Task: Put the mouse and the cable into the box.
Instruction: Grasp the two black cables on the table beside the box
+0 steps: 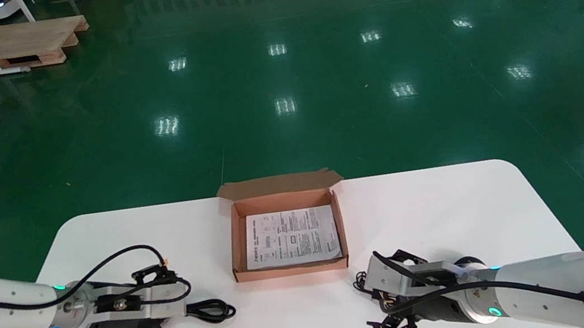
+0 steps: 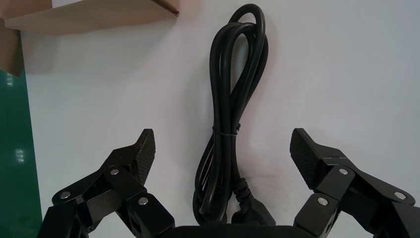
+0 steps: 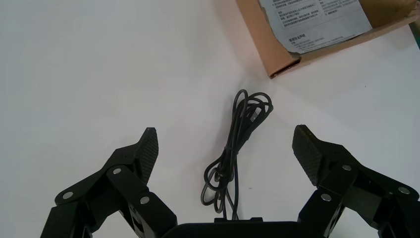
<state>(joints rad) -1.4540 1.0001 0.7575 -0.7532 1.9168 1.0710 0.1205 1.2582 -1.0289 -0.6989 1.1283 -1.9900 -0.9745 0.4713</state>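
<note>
- The thick black cable (image 2: 233, 124) lies on the white table (image 1: 444, 206) in a long folded bundle with a thin tie round its middle. It is on my left side, near the front edge and apart from the box.
- Its plug end runs under the base of my left pincer (image 2: 223, 144) and is cut off there. In the head view only its looped end (image 1: 211, 311) shows past the fingers.
- My left pincer (image 1: 172, 307) is spread wide and grasps nothing. It sits low over the cable with one pad (image 2: 144, 148) on each side, and neither pad touches the cable in the wrist view.
- A thin cord (image 3: 237, 144) lies in a loose tangle on my right side, just off the box's near right corner.
- One strand of it runs under the base of my right pincer (image 3: 225, 141), and what it joins to is hidden there. In the head view only a small bit of the cord (image 1: 363, 281) peeks out beside the fingers.
- My right pincer (image 1: 379, 293) is also spread wide and bare, low over the table with the thin cord between its pads (image 3: 148, 148). I cannot tell how far above the cord it is.
- The box (image 1: 231, 239) is open cardboard and stands at the far middle of the table with its lid flap folded back.
- A printed sheet (image 1: 291, 237) lies flat on its bottom; the print is too small to read.
- The wrist views catch only parts of the box, a wall (image 2: 89, 17) on the left and a corner (image 3: 257, 34) with the sheet (image 3: 317, 25) on the right.
</note>
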